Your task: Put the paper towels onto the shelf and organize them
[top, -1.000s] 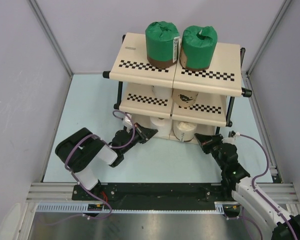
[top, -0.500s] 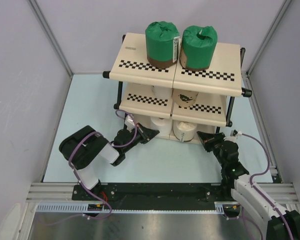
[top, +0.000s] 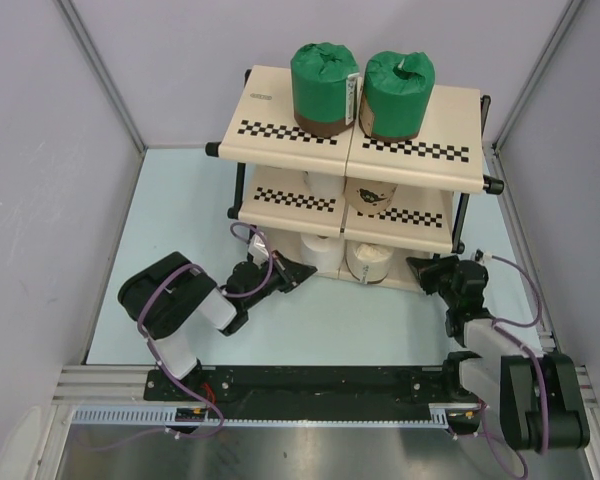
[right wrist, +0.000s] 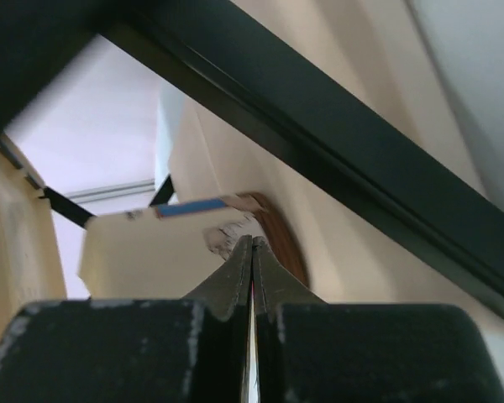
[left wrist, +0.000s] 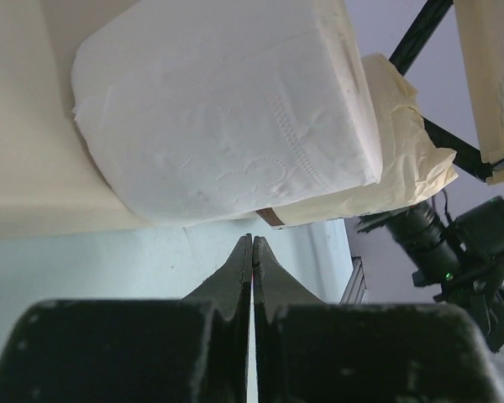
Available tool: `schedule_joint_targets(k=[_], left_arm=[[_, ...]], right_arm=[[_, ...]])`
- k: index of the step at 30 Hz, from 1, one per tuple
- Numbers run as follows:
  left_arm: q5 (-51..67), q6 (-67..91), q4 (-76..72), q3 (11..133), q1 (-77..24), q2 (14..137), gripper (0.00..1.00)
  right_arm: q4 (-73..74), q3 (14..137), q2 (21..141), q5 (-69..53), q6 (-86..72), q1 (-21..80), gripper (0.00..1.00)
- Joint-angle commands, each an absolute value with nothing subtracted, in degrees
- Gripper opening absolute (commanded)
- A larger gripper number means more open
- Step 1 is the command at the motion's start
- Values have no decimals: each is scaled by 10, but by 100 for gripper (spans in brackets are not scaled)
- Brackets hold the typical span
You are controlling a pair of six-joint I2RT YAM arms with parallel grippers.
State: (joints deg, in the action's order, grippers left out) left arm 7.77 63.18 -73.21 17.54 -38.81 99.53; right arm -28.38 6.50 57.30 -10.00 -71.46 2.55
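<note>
Room: grey walls (top: 40, 150) enclose a pale blue table (top: 180, 230).
Left hand (top: 305, 270): closed, empty, near the bottom-tier bare white roll (left wrist: 227, 109).
Shelf (top: 270, 110): centre back, two green rolls (top: 325, 85) on top.
Right hand (top: 417, 267): closed, empty, by the shelf's right leg.

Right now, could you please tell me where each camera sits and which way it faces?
Top external: above and behind, looking down on the shelf; left arm and right arm show.
Left wrist: low, facing the bottom tier's bare white roll; shut left gripper shows.
Right wrist: low, looking across the bottom tier past the shelf's black tube; shut right gripper shows.
Shared: top and left wrist both show the bare white roll.
</note>
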Motion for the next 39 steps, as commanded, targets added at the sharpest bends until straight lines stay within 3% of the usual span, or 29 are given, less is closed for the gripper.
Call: schedule_joint_targets(k=[1,27,30,39], left_arm=[[83,639,-865,162,-385,978,0],[80,633,-860,130,-385,939,1],[80,629,-853,127,-385,931,0],[84,633,-865,121,-385,941,0]], right_arm=[[-383,135,643,-163,-684,-11,0],[-406,298,853,-280,-615,-114,0],[-384,275,813,-280,-608,-112,0],[-192,200,551,-263,-564,-112,0]])
